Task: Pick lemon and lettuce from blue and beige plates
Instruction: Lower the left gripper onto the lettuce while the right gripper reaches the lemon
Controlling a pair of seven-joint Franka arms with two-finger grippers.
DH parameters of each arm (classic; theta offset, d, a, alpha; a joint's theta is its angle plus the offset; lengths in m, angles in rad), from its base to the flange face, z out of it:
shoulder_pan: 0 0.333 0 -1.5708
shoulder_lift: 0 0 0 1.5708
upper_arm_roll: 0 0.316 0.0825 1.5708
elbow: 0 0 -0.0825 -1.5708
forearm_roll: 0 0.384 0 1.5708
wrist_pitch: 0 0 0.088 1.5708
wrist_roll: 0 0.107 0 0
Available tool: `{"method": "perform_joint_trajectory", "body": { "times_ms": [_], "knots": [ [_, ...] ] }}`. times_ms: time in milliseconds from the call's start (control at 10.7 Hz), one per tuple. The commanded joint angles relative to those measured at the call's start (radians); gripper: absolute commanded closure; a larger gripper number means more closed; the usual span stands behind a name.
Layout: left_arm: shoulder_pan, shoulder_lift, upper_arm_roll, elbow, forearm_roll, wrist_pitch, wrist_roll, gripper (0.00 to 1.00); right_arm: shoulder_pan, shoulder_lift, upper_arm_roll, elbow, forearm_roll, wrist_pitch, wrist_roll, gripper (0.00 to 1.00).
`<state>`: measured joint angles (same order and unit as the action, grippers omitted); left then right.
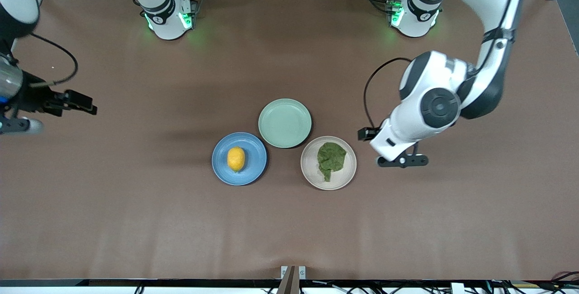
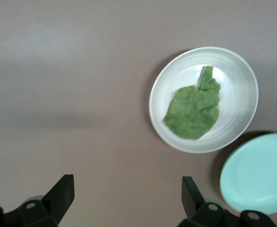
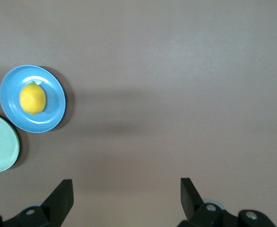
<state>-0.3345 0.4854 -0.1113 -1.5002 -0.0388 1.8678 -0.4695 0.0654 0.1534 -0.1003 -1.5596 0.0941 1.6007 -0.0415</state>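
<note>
The yellow lemon lies in the middle of the blue plate. Beside it, toward the left arm's end, the dark green lettuce lies flat on the beige plate. My left gripper hangs open over bare table just beside the beige plate, with nothing between its fingers. In the left wrist view the lettuce is apart from the fingers. My right gripper is open and empty over bare table at the right arm's end. The lemon on the blue plate lies well away from it.
An empty mint-green plate sits between the two task plates, farther from the front camera and close to both. Brown table cover stretches all around the three plates. The arm bases stand along the table's back edge.
</note>
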Motion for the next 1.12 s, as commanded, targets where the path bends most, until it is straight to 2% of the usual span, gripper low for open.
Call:
{"method": "perform_joint_trajectory", "body": {
  "times_ms": [0, 280, 839, 1026],
  "knots": [
    [-0.026, 0.042, 0.012, 0.02, -0.007, 0.04, -0.043, 0.0, -0.013, 0.037, 0.004, 0.013, 0.016, -0.007, -0.012, 0.0],
    [-0.046, 0.068, 0.012, 0.02, 0.014, 0.092, -0.043, 0.0, -0.006, 0.052, 0.005, 0.01, 0.018, -0.019, -0.005, 0.0],
    [-0.116, 0.212, 0.018, 0.021, 0.02, 0.462, -0.083, 0.0, 0.03, 0.103, 0.007, 0.012, 0.093, -0.018, 0.06, 0.0],
    [-0.117, 0.242, 0.016, 0.02, 0.086, 0.49, -0.081, 0.0, 0.068, 0.135, 0.007, 0.012, 0.114, 0.027, 0.109, 0.0]
  ]
}}
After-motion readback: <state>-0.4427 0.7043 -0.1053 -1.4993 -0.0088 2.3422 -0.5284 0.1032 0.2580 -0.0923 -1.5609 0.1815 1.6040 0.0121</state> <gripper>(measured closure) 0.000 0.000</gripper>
